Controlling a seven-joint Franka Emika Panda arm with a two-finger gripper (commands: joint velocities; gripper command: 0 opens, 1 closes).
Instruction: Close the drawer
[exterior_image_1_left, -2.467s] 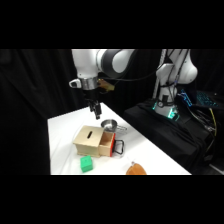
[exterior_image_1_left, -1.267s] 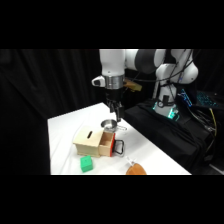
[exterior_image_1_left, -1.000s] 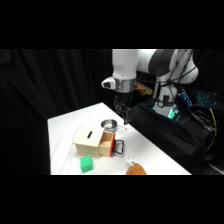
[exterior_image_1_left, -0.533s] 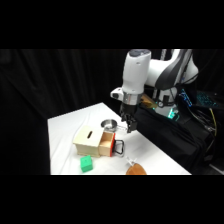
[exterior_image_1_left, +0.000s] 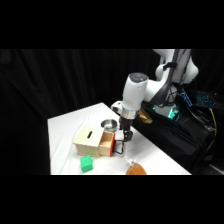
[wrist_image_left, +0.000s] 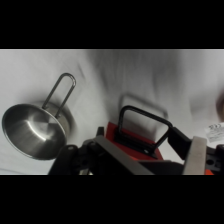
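The light wooden box (exterior_image_1_left: 88, 139) with a slotted top sits mid-table. Its drawer (exterior_image_1_left: 107, 145) stands pulled out toward the right, with a red-orange front (wrist_image_left: 134, 142) and a black loop handle (wrist_image_left: 145, 125). My gripper (exterior_image_1_left: 122, 138) hangs just in front of the drawer's front, low over the table. In the wrist view the gripper (wrist_image_left: 134, 159) is open, one finger (wrist_image_left: 194, 155) to the right of the handle and the other at the lower left. Nothing is held.
A small metal cup (exterior_image_1_left: 109, 124) with a long handle (wrist_image_left: 60, 93) stands just behind the drawer, close to my gripper. A green cube (exterior_image_1_left: 86, 163) lies in front of the box. An orange object (exterior_image_1_left: 135, 170) sits at the table's near edge.
The arm has swung from above the box over to the right and come down, bringing the gripper in front of the open drawer. The drawer, cup and cube have not moved.
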